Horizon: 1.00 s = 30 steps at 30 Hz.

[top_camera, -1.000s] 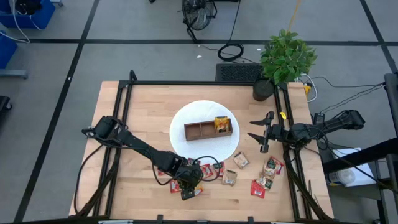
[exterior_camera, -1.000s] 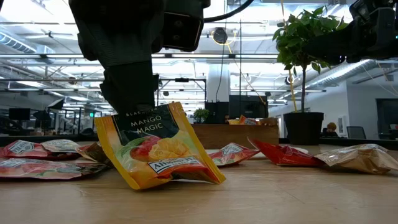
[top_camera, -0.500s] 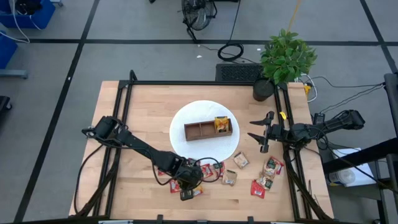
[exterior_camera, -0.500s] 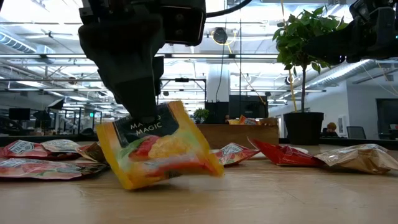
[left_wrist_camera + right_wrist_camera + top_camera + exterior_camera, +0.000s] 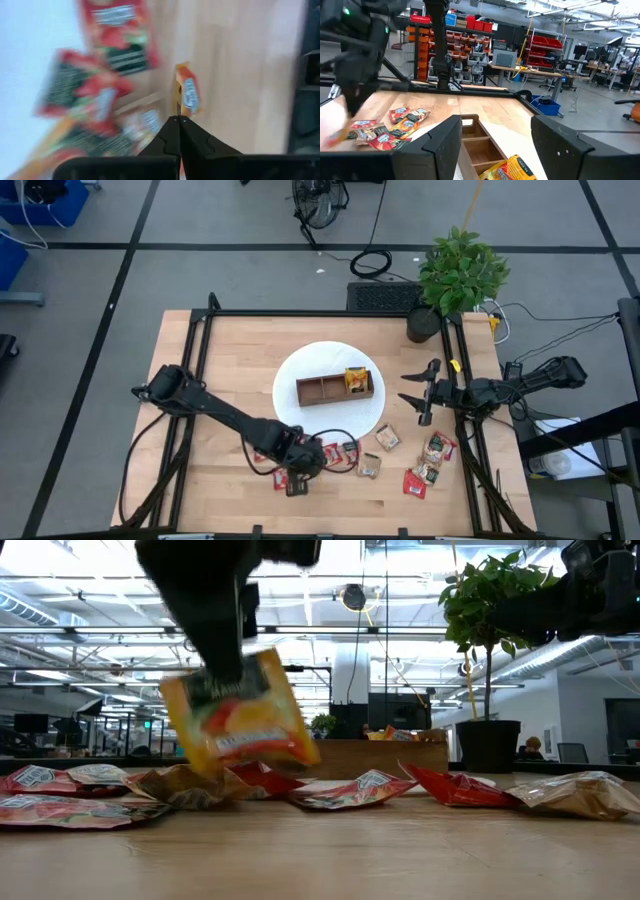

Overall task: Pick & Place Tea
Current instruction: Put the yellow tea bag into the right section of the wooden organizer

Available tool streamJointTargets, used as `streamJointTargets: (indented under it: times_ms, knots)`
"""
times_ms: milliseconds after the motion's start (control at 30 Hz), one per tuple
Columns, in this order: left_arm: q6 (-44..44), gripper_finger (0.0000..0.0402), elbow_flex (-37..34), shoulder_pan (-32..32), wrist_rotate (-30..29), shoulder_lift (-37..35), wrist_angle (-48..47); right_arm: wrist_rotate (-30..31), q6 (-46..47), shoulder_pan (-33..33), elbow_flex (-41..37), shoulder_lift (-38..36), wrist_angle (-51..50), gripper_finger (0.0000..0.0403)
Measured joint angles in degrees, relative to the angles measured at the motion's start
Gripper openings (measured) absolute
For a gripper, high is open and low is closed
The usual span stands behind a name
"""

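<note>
My left gripper [image 5: 296, 483] is at the table's near middle, shut on a yellow tea sachet [image 5: 240, 712] that hangs above the table. It shows edge-on in the left wrist view [image 5: 186, 93]. Red and tan sachets [image 5: 340, 452] lie flat on the table around it. The wooden tray [image 5: 322, 390] stands on a white plate [image 5: 300, 415], with one yellow sachet [image 5: 356, 380] in its right compartment. My right gripper [image 5: 420, 395] hovers open and empty at the table's right side, and its spread fingers show in its wrist view [image 5: 495, 135]. My left gripper pinches the yellow sachet's top edge [image 5: 222, 688] between its two shut fingers [image 5: 170, 131], coming from above and pointing down. The sachet hangs below the fingers, tilted, lifted clear of the table and of the sachets beneath it.
More sachets lie at the near right: tan ones [image 5: 388, 438] [image 5: 369, 466], a mixed heap [image 5: 436, 450] and a red one [image 5: 415, 483]. A potted plant [image 5: 455, 275] stands at the far right corner. A black frame [image 5: 200, 340] edges the table.
My left gripper has gone up, now shut on the yellow sachet. The sachet stood with its lower edge on the table; now it hangs clear above the table.
</note>
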Motion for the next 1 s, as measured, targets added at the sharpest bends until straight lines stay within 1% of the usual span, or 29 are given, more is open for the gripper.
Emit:
streamJointTargets:
  times_ms: [67,167,233,333,400,533,600,733,800,867,1000]
  knots:
    - [2.63,0.0002,4.63,0.44,-4.06,0.00,-6.16,0.00,0.46,0.02,0.00,0.76,0.76,0.0219]
    - [8.06,0.0001,10.10,2.11,-9.00,-0.11,-10.13,0.02,1.82,0.00,0.00,3.01,2.91,0.0219]
    - [11.79,0.0001,12.99,3.59,-11.01,-0.11,-12.48,-0.02,3.16,-0.02,0.00,5.98,5.15,0.0219]
    - [16.01,0.0001,14.73,6.52,-11.39,-0.15,-12.58,-1.63,4.65,-0.02,0.00,12.49,10.51,0.0219]
    - [17.74,0.0001,14.71,8.70,-11.46,-0.08,-14.02,-2.95,5.21,-0.07,0.00,17.74,16.30,0.0219]
    - [20.47,0.0001,14.69,12.79,-12.29,-0.02,-16.38,-2.91,4.83,-0.22,0.17,29.14,28.34,0.0219]
    - [22.29,0.0001,14.69,14.40,-12.25,-0.02,-15.72,-2.96,4.92,-1.32,1.36,35.07,31.18,0.0219]
    - [26.22,0.0000,14.69,16.70,-11.86,-0.02,-13.64,-3.50,6.62,-4.67,5.48,46.28,32.30,0.0219]
    - [27.51,0.0000,14.69,17.39,-11.57,-0.02,-13.33,-6.62,6.72,-6.59,7.98,51.23,33.79,0.0219]
    - [28.29,0.0000,14.69,17.73,-11.52,-0.02,-13.23,-11.13,6.76,-8.53,10.99,55.62,34.92,0.0219]
    - [28.83,0.0000,14.69,17.82,-11.03,-0.02,-13.27,-17.93,6.95,-11.54,16.86,62.01,35.06,0.0219]
